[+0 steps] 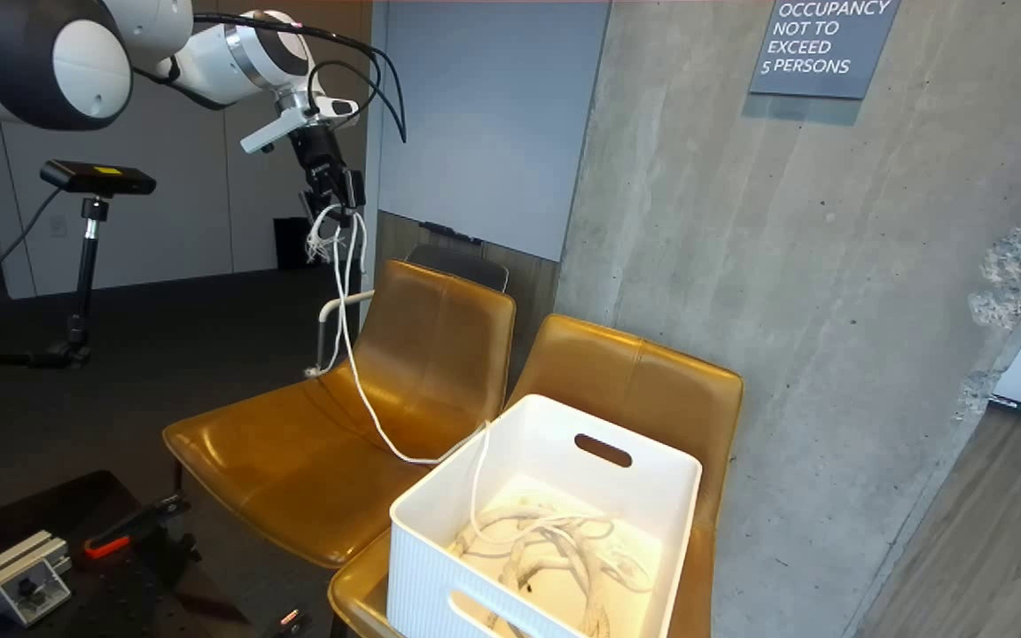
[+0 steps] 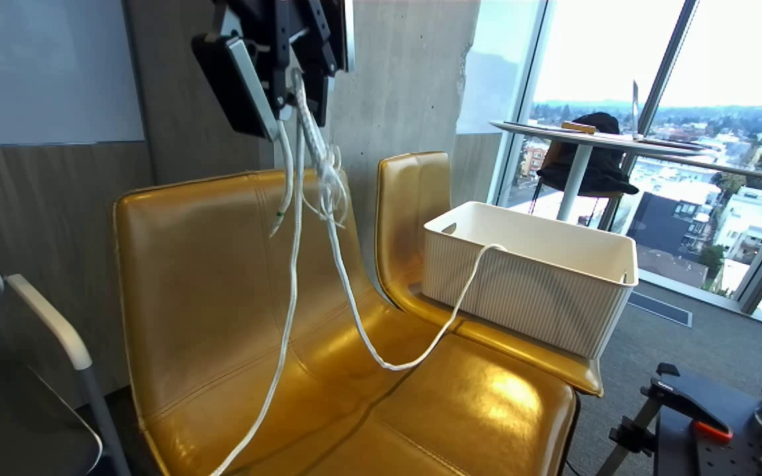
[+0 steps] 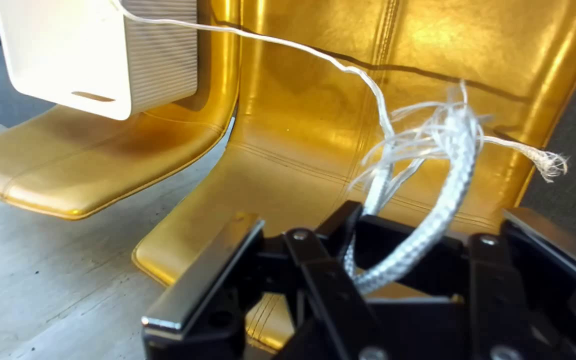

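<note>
While the robot's black jaws were closed together, pinching a white braided rope [image 3: 427, 235] above a shiny tan leather-like chair [image 1: 280, 443], the rope's frayed end [image 3: 460, 125] stuck out near them. One thin white strand [image 2: 394, 367] sagged low over that chair's seat, then climbed over the rim of a ribbed, off-white rectangular bin [image 2: 520, 297] standing on a matching tan chair [image 1: 643, 365]; inside, pale rope loops [image 1: 596, 604] lay tangled. Another slim white strand [image 2: 287, 330] trailed down to the first chair's edge.
</note>
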`<state>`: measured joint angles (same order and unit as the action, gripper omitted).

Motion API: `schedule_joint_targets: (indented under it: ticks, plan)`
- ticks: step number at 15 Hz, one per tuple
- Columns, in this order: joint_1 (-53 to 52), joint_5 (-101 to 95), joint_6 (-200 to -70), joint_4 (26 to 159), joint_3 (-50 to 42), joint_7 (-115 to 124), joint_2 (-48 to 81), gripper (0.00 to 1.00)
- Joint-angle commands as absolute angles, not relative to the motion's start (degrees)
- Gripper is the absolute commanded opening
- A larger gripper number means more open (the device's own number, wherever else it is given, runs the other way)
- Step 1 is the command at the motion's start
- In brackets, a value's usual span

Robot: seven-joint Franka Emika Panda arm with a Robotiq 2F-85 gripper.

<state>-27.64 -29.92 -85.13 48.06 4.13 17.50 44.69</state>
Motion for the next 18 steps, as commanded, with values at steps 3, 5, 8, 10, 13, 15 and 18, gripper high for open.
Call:
schedule_joint_targets:
  ticks: [3,5,8,10,13,15,18]
  plan:
    - [-21.37,-22.84,-99.03,67.82,6.90,24.13,35.78,0.00]
    - [-19.43,-21.75,-103.30,73.43,6.82,24.07,33.51,0.00]
    - [-16.50,-20.55,-109.50,81.94,6.71,22.96,29.94,0.00]
    - [-14.80,-21.00,-113.88,87.83,6.54,22.07,27.59,0.00]
    - [-14.05,-21.18,-119.28,96.68,3.58,20.03,23.78,0.00]
    - [-12.61,-21.89,-122.76,102.79,2.35,19.21,20.88,0.00]
    - [-9.84,-23.15,-127.87,112.09,0.36,16.78,16.25,0.00]
